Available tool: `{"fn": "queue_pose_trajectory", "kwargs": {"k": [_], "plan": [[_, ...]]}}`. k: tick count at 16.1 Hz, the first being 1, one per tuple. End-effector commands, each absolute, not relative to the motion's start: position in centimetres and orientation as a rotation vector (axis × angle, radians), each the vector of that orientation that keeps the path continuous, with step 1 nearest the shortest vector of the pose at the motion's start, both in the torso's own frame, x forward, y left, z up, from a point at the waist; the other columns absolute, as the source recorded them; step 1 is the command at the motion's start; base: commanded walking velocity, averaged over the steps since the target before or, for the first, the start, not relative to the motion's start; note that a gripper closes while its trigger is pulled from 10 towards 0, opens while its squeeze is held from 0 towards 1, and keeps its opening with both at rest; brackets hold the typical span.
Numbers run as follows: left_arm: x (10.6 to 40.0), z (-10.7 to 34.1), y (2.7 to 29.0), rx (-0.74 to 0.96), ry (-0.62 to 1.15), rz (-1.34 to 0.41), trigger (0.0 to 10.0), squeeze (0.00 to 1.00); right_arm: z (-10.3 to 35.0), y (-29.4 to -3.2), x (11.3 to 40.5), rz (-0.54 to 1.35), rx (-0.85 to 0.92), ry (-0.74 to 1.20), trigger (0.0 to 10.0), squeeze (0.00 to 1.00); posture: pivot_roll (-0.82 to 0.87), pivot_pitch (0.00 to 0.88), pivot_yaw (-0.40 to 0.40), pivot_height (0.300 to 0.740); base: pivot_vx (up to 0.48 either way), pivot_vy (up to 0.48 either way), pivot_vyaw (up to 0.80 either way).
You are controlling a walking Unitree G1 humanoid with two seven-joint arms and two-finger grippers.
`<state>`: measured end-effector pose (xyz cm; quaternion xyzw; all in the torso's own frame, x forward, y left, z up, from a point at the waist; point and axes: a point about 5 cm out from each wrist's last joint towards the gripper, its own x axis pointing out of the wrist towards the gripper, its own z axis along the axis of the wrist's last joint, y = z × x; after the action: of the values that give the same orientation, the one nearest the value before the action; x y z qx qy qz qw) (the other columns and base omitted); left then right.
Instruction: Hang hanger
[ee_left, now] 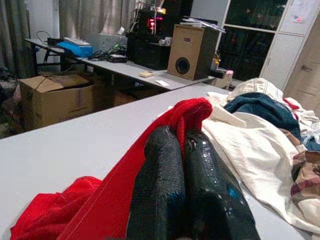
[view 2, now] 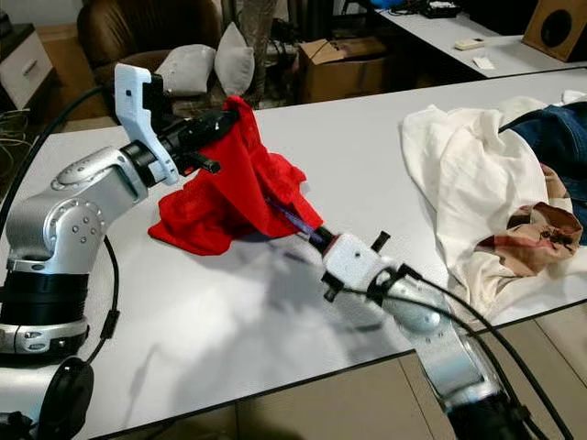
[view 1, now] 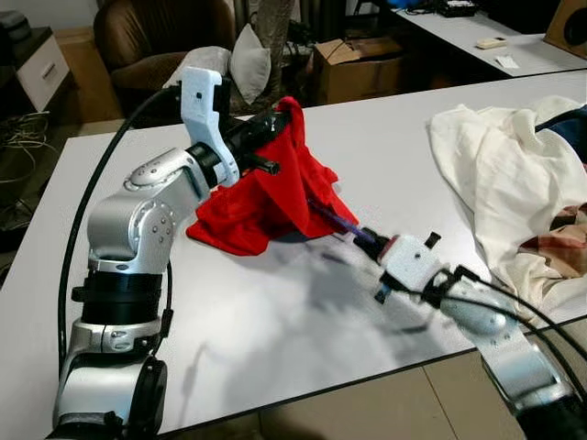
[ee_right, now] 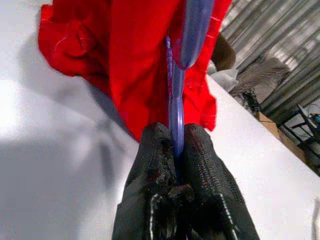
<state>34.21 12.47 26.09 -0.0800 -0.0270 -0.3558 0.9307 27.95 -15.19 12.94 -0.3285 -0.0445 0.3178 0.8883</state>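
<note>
Nearest the camera, the right gripper (ee_right: pixel 176 150) was seen low over the white table (view 1: pixel 303 339), its two black fingers (ee_right: pixel 150 165) pressed together on the thin end of a purple hanger (ee_right: pixel 176 107). In the head views the same gripper (view 2: pixel 319 236) was found just at the near edge of a red garment (view 2: pixel 234 197), with the hanger's shaft (view 1: pixel 341 220) running from the fingertips up under the cloth. In the right wrist view a second, broader purple part of the hanger was seen standing in front of the red fabric above the grip.

A little further back, the red garment was heaped on the table and lifted to a peak on one side. That peak was pinched by the left gripper (view 1: pixel 282 117), held above the tabletop at the end of the bent silver arm. In the left wrist view its fingers (ee_left: pixel 160 185) were shown closed side by side, with a hemmed fold of the red garment (ee_left: pixel 175 120) caught between them and draped over their tips.

Beyond and to the right, a pile of clothes (view 1: pixel 514 174) was spread on the same table, well apart from the red garment: cream cloth, something dark blue, and a checked piece. Behind the table, a cardboard box (view 1: pixel 358 69) and a brown armchair (view 1: pixel 151 37) could be made out.
</note>
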Motion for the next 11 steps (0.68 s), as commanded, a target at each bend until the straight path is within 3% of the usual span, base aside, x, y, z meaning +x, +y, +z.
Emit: {"fn": "queue_pose_trajectory", "kwargs": {"k": [1,4,9,11], "plan": [[33.6,26.6,12.2,-0.136,-0.062,-0.778,0.0,0.00,13.2,-15.6,28.6,0.612,-0.640,-0.075,10.0,0.00,-0.04,0.000,0.064,0.740,0.000,0.000,0.00],[32.6,26.6,12.0,-0.124,-0.051,-0.876,0.0,0.00,12.6,-16.2,29.4,0.529,-0.467,0.032,10.0,0.00,-0.04,0.000,0.061,0.740,0.000,0.000,0.00],[31.8,26.4,11.4,-0.137,-0.035,-0.946,0.0,0.00,13.8,-16.2,30.0,0.499,-0.371,-0.011,10.0,0.00,-0.04,0.000,0.063,0.740,0.000,0.000,0.00],[31.6,26.3,11.3,-0.117,-0.024,-0.960,0.0,0.00,14.0,-15.9,30.2,0.497,-0.230,0.002,10.0,0.00,-0.03,0.000,0.060,0.740,0.000,0.000,0.00]]}}
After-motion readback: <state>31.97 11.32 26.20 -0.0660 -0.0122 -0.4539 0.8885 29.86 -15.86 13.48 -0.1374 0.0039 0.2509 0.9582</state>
